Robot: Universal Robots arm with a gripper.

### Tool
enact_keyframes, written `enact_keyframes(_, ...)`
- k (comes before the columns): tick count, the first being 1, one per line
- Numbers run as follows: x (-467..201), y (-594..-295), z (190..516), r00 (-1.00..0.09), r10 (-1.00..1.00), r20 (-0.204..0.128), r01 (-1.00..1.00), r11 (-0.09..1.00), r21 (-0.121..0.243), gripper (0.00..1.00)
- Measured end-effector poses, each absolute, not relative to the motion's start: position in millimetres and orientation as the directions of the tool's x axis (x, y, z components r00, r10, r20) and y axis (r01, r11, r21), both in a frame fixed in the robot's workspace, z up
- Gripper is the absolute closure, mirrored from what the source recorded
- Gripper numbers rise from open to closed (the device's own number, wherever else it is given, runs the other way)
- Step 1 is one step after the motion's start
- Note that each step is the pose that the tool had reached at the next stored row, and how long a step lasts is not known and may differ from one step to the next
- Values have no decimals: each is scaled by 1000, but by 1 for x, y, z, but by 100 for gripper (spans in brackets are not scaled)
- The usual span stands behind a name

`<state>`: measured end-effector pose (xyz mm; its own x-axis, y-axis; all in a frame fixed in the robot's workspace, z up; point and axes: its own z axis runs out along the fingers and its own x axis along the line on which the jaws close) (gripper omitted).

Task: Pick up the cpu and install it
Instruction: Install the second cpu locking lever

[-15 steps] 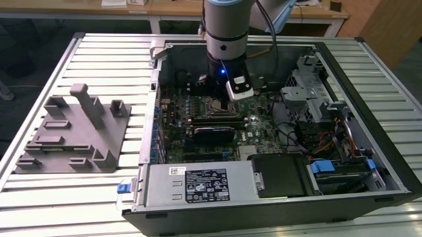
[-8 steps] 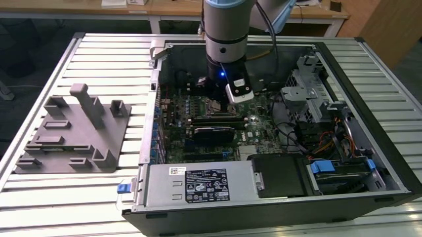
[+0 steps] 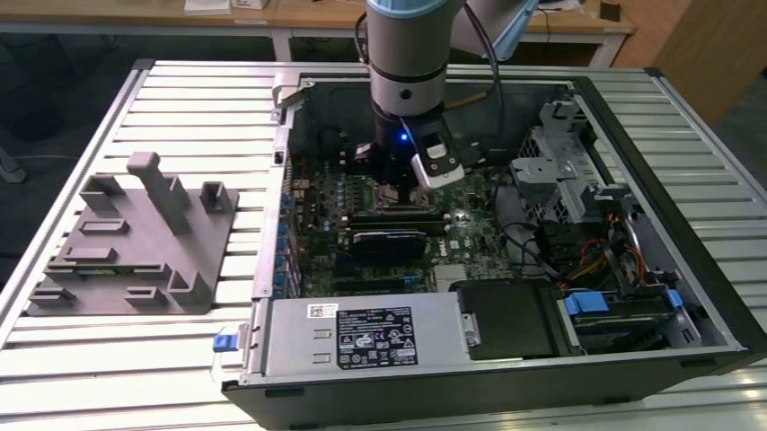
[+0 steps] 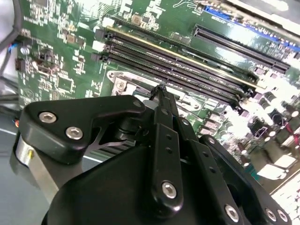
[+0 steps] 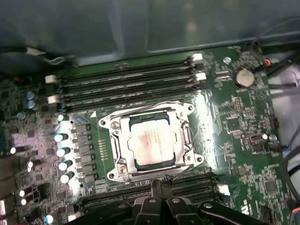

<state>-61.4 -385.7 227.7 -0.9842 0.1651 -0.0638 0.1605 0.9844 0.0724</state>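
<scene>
cpu: the small square chip with pale silvery metal top lies flat inside the metal-framed socket.
gripper: the black gripper hangs just beside the socket edge, fingers pressed together, grasping nothing.

A slatted metal surface carries an open computer case and a grey fixture near the opposite edge.

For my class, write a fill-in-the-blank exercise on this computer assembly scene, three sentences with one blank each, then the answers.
1. In the first wrist view, the cpu lies inside the metal-framed ____ on the motherboard.
2. Long black memory slots run on ____ sides of the socket.
3. In the exterior view, the grey fixture stands ____ the computer case.

Answers: socket; two; outside
</scene>
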Motion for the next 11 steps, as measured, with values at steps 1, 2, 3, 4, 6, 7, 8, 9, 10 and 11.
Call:
enact_keyframes(1,-62,-386,228,-987,150,-64,146,987,72,89)
enact_keyframes(2,-62,-386,228,-989,137,-64,132,989,72,89)
enact_keyframes(3,-62,-386,228,-990,129,-64,125,990,72,89)
enact_keyframes(4,-62,-386,228,-990,127,-64,123,990,71,89)
enact_keyframes(6,-62,-386,228,-990,127,-64,123,990,71,89)
enact_keyframes(7,-62,-386,227,-990,127,-64,123,990,71,89)
enact_keyframes(8,-62,-386,228,-990,127,-64,123,990,71,89)
enact_keyframes(9,-62,-387,228,-990,127,-64,123,990,71,89)
enact_keyframes(10,-62,-388,228,-990,127,-64,123,990,71,89)
enact_keyframes(11,-62,-389,228,-990,127,-64,122,990,71,89)
